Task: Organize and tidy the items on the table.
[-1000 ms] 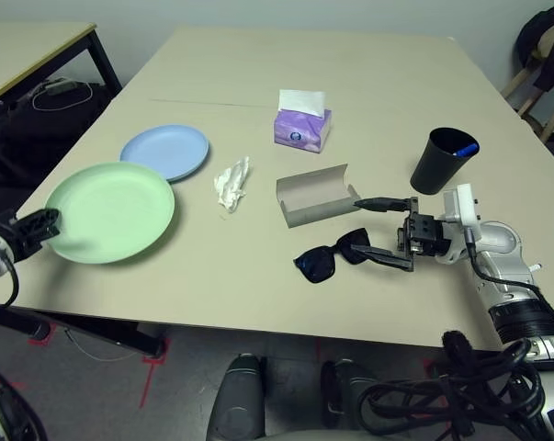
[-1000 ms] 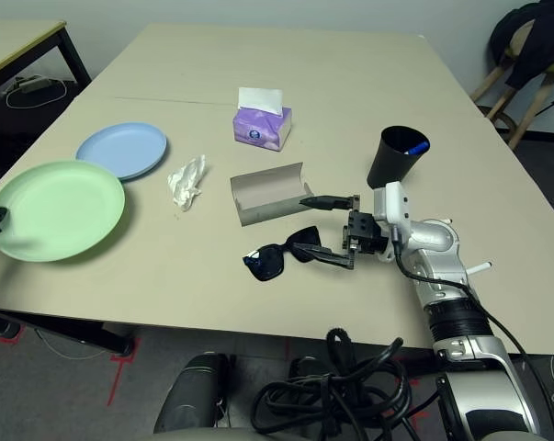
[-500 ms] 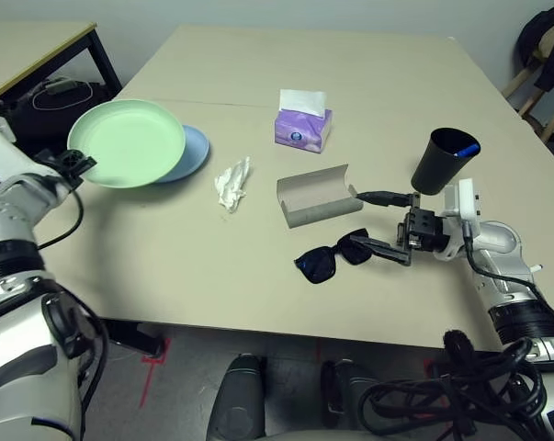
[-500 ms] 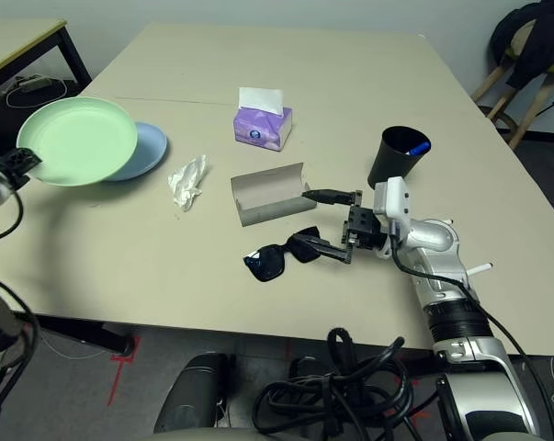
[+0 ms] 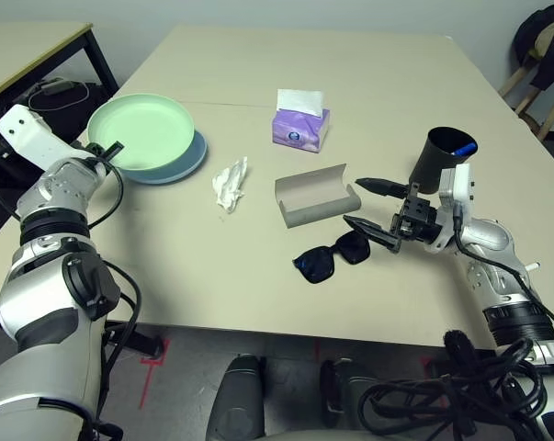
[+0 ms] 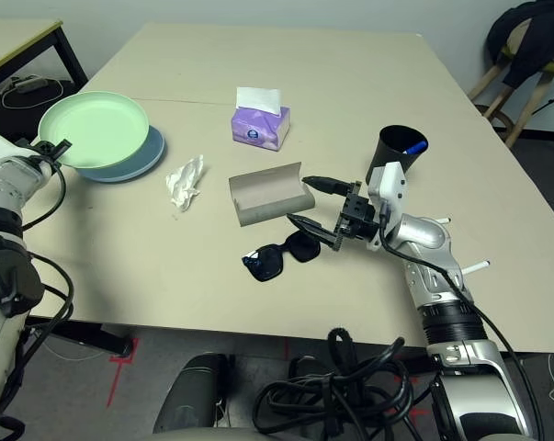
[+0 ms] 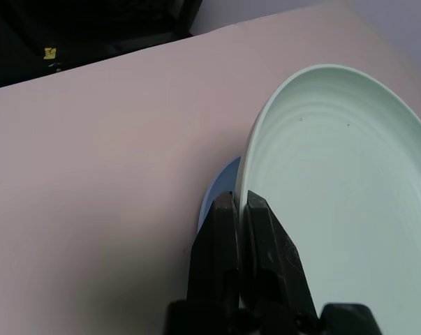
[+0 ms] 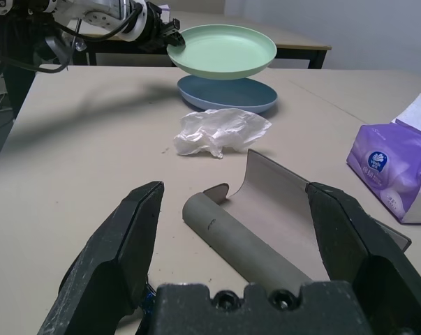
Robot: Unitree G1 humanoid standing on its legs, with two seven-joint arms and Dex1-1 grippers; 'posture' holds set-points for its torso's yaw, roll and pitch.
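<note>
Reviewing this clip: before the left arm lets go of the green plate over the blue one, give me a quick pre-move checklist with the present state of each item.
1. Left gripper shut on the green plate rim: ok.
2. Green plate above the blue plate, a gap between them in the right wrist view: ok.
3. Green plate centred over the blue plate: not ok, it sits offset, blue rim showing at one side.
4. Crumpled tissue apart from the plates: ok.
5. Right gripper open, holding nothing, near the glasses case and sunglasses: ok.
6. Green plate level: cannot tell.

open jaws, grey glasses case [image 8: 266,209], crumpled tissue [image 8: 220,132], green plate held above blue plate
</note>
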